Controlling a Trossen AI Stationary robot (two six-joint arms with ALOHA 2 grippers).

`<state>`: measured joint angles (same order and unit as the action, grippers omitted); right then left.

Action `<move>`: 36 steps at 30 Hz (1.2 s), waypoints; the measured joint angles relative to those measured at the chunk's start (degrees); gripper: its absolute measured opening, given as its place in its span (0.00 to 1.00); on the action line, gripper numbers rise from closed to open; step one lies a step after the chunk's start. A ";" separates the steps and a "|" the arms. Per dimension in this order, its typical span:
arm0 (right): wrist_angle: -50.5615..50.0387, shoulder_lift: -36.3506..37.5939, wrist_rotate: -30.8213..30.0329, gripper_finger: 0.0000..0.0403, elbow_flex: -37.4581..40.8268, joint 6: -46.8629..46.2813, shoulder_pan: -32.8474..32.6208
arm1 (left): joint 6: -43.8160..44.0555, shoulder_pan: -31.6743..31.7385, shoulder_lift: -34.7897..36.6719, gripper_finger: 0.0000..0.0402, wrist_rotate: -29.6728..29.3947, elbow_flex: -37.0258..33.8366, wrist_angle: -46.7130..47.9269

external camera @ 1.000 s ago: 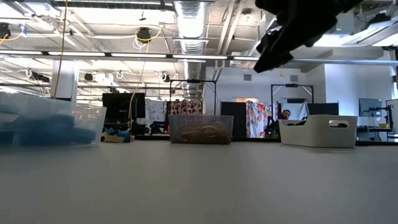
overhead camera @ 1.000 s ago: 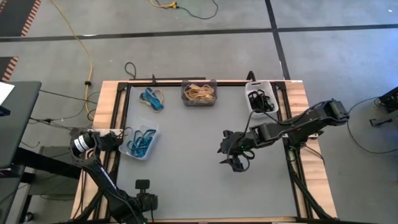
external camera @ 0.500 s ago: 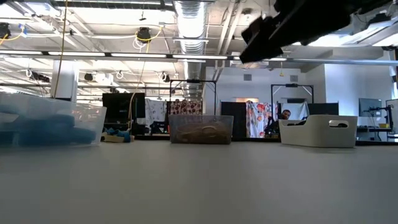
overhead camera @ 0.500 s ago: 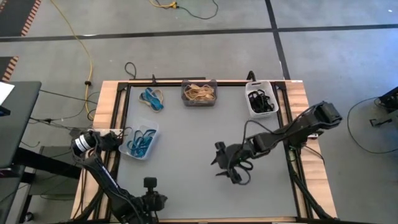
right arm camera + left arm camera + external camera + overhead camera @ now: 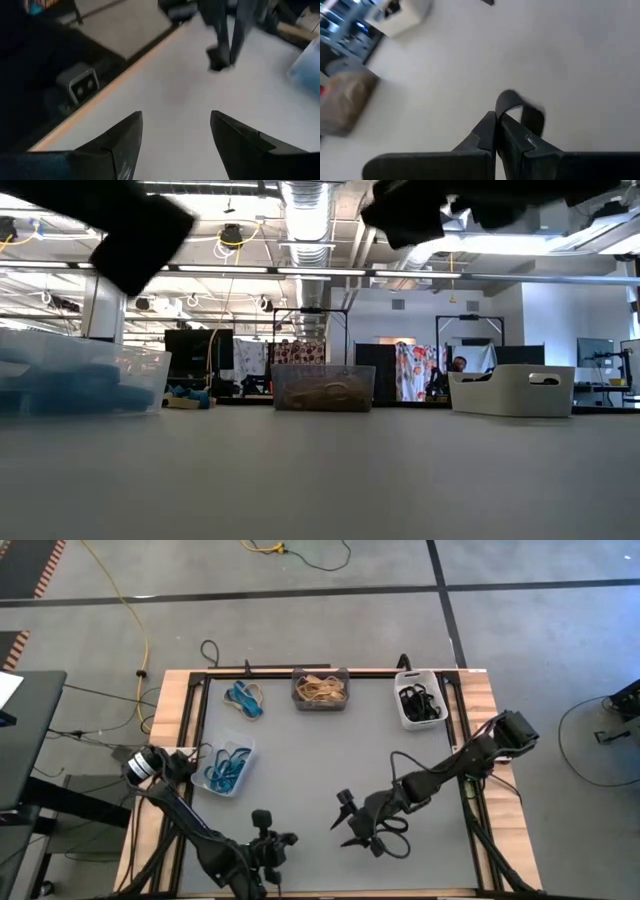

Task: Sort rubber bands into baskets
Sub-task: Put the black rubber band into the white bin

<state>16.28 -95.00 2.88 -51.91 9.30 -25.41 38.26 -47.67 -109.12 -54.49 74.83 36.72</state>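
Rubber bands sorted: tan loops in dark grey plastic basket [image 5: 320,689] at worktop far edge, black in white basket [image 5: 420,702] at far right corner, blue in clear basket [image 5: 227,766] at left edge. Blue bands [image 5: 245,699] seen loose near far left corner. Left gripper [image 5: 282,840] fingers pressed together; right gripper [image 5: 346,825] fingers spread, near front edge.

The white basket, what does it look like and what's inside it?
The white basket is a small rectangular bin that looks like smooth plastic, with rounded corners. In the low view it shows slot handles cut near its rim. It stands upright at the table's far right corner, right beside the dark frame rail there. Inside lies a tangle of black rubber bands. No gripper is near it.
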 joint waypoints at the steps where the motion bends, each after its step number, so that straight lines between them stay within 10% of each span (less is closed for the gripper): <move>1: 1.27 0.00 -0.06 0.65 0.01 0.19 0.02 | -1.22 0.57 0.00 0.00 -0.87 0.00 -0.78; 17: 9.78 0.09 -0.40 0.65 -0.06 2.74 0.42 | -26.14 7.67 0.00 0.00 -2.87 0.00 -20.65; 36: 5.17 0.09 -0.38 0.65 -0.08 1.20 -0.06 | -20.00 7.81 0.00 0.00 1.76 -0.04 -14.68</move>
<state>21.45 -94.91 2.50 -51.99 10.50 -25.47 18.26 -39.86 -109.12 -52.73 74.78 22.04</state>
